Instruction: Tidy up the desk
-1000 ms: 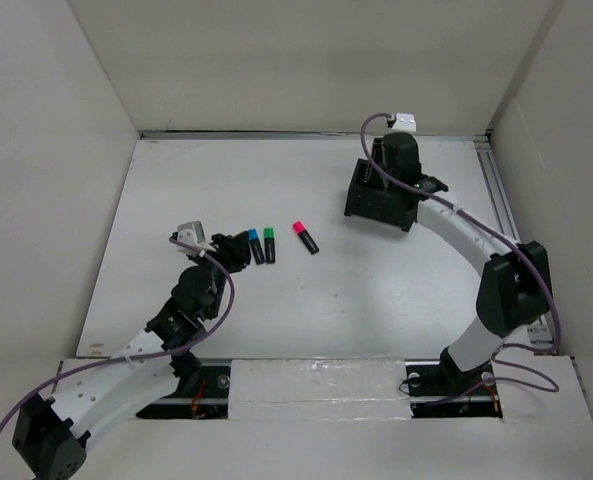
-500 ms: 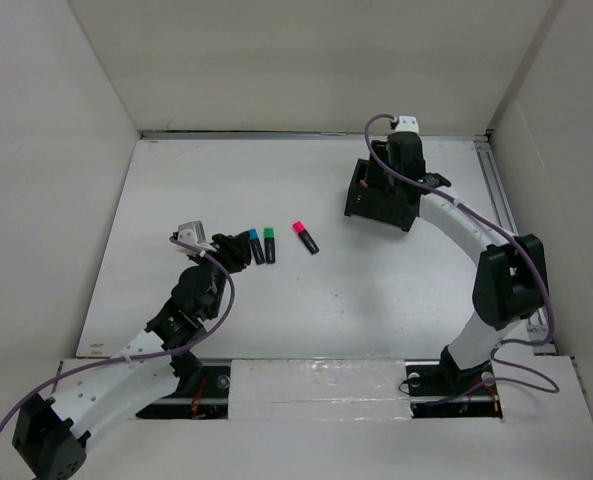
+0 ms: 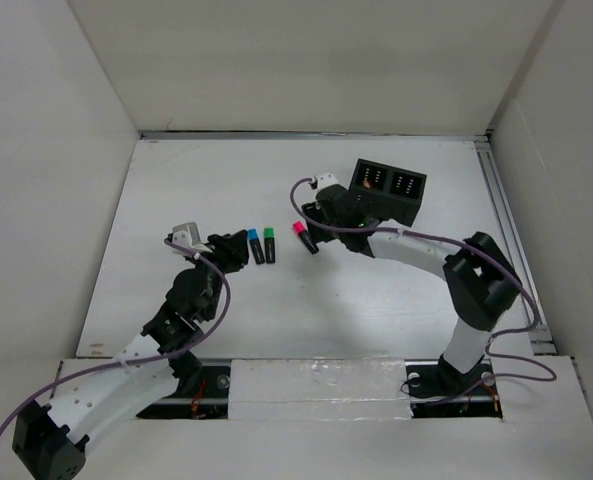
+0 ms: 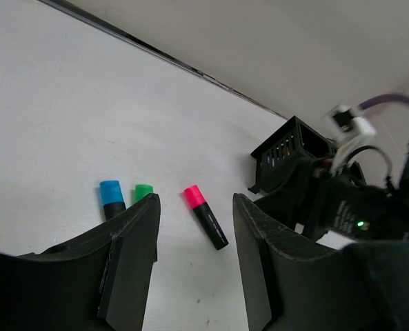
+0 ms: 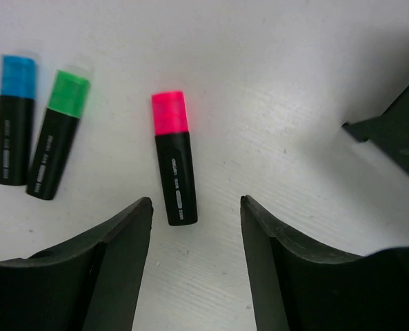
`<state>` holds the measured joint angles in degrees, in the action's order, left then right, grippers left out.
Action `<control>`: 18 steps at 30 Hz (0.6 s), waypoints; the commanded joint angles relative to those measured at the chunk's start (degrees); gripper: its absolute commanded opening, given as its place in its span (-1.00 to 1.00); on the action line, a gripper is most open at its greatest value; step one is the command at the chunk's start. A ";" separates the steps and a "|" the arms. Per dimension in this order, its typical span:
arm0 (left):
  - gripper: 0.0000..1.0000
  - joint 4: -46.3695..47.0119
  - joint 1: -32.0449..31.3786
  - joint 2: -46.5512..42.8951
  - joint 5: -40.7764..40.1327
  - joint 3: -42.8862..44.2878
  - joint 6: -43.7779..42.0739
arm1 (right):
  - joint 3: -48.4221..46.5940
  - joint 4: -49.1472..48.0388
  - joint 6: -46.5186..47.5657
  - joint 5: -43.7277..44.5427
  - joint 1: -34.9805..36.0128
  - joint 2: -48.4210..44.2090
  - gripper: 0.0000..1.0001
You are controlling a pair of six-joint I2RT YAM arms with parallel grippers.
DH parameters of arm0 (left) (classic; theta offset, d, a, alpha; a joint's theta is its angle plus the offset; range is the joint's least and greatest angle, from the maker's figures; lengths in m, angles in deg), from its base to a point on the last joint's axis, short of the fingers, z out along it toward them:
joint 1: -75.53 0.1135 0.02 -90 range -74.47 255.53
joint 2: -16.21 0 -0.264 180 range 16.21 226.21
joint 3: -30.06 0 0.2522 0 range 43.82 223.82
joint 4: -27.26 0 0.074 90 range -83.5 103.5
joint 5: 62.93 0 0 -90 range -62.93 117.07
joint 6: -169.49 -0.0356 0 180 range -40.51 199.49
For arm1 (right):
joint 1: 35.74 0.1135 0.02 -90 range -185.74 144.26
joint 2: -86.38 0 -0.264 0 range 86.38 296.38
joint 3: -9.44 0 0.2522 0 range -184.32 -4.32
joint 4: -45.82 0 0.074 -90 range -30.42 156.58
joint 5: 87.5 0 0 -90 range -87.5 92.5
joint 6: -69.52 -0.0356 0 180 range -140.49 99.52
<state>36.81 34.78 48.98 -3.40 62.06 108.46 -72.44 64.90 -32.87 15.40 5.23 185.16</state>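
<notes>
Right hand [image 5: 195, 203], fingers apart and empty, is poised over the pink highlighter [image 5: 174, 158] on the white desk [image 3: 376, 300]. A sound grasp likely means descending straight so the pads close across the black barrel, clear of the green highlighter [image 5: 58, 134] at its 9 o'clock. The right wrist view shows barrel-to-finger alignment, while the top view shows the black organizer box [image 3: 388, 185] at the pen's 1 o'clock and the left hand [image 3: 226, 247], whose fingers the left wrist view shows apart.

place: robot lab test cell | enclosure: plain white panels [image 3: 306, 60] wall a white worktop [image 3: 376, 300] on three sides | rig: left arm [image 3: 126, 372] and right arm [image 3: 416, 253] bolted at near edge, purple cables [image 4: 397, 101] trailing | fittings: metal rail [image 3: 501, 210] along right edge
</notes>
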 commanded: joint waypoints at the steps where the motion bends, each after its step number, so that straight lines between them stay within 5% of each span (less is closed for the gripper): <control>1: -0.15 2.00 0.23 -1.75 -0.46 0.66 -0.41 | -0.17 0.30 0.25 0.54 0.07 2.99 0.23; 15: -0.15 2.27 0.23 -1.84 -0.28 0.48 -0.49 | -0.35 -0.31 -1.07 -0.43 3.94 13.01 0.17; 18: -0.15 2.18 0.23 -1.92 -0.28 0.39 -0.49 | -0.70 -0.66 -0.89 0.89 3.94 13.71 -0.11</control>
<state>36.85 34.78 47.26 -3.43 62.06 108.46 -72.44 64.40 -33.37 15.34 8.62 197.31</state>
